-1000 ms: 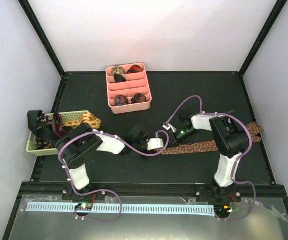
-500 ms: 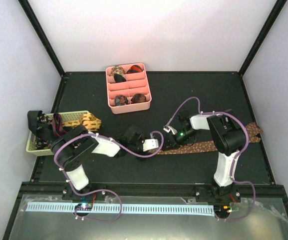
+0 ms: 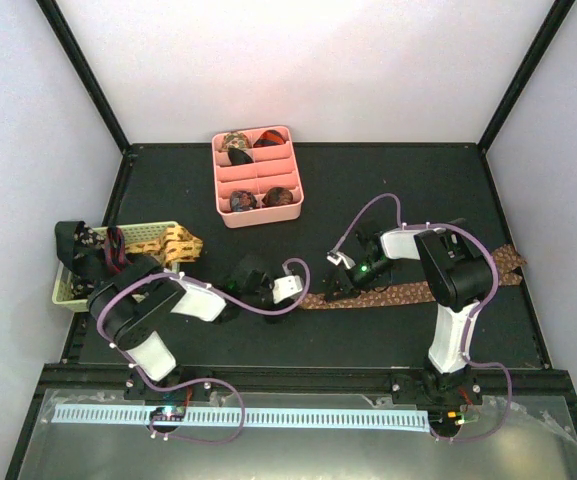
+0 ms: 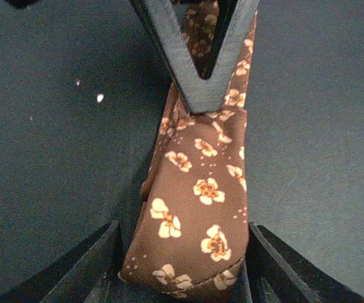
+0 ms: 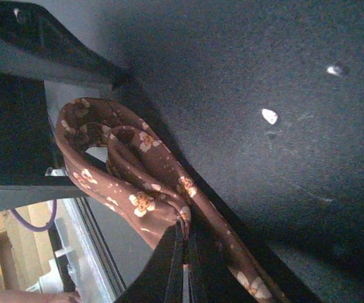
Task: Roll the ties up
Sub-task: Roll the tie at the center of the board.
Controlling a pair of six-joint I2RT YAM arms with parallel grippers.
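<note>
A brown tie with pale flowers lies stretched across the dark mat, its wide end at the right edge. My left gripper is at its left end. In the left wrist view the folded tie end fills the space between my left gripper jaws and bulges up, both edges against the fingers. My right gripper is shut on the tie just beyond; in the right wrist view it pinches the fabric where the tie curls into loose loops.
A pink divided tray at the back holds several rolled ties. A pale woven basket at the left edge holds more ties, an orange one draped over its rim. Black frame posts stand at the mat's corners.
The left gripper has shifted left and the tie's left end has slid left with it. The left arm has folded closer to the basket.
</note>
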